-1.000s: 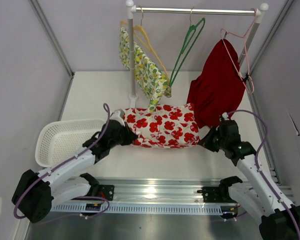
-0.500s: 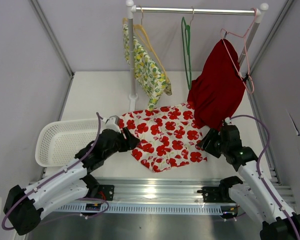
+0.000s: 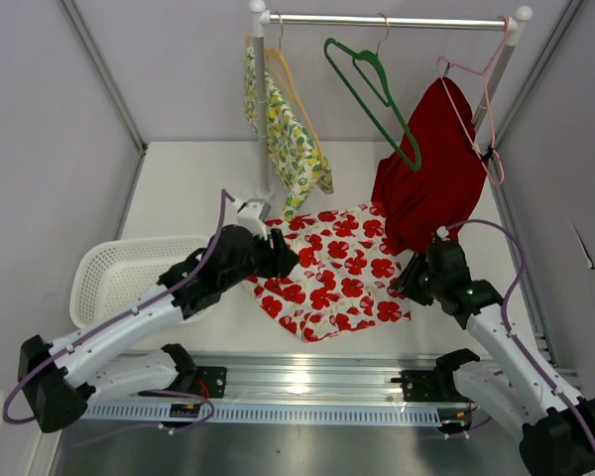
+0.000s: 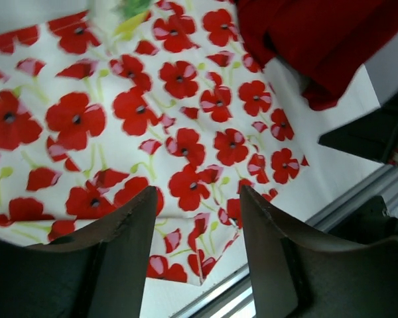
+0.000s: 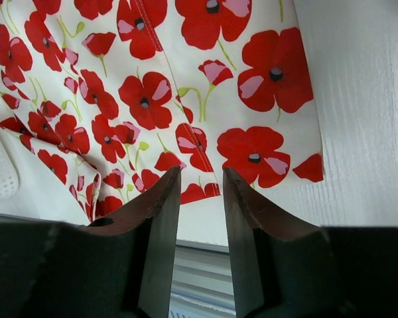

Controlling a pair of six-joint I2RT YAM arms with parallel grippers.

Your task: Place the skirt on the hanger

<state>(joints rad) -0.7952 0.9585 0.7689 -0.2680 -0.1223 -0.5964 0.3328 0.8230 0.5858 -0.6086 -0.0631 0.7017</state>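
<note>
On the table, dead centre between the two arms, the skirt (image 3: 337, 273) lies spread out, white cloth with red poppies, its near-left edge rumpled and folded on itself. It looks thin, light and thoroughly limp, so I'd expect it to sag and bunch the instant it lifts, never holding a shape. The sensible grip would be two pinches well apart along one hemmed edge, ideally the waistband, to keep it stretched for threading onto a hanger. The left gripper (image 4: 198, 193) hovers over the skirt's far-left part with its fingers spread wide and nothing between them. The right gripper (image 5: 201, 172) sits over the stitched right edge, fingers parted by a narrow gap, also empty. Whether its tips touch the cloth, I can't tell. Up behind, the green hanger (image 3: 369, 99) hangs bare and tilted on the rail (image 3: 387, 20), and to my eye it's the free one to aim for. Flanking it are a yellow floral garment (image 3: 293, 149) and a red garment (image 3: 431, 169), whose hem drapes over the skirt's far-right corner and hides it. The left arm covers the far-left corner, so which edge is the waistband stays unclear. A white basket (image 3: 119, 273) sits just left.
</note>
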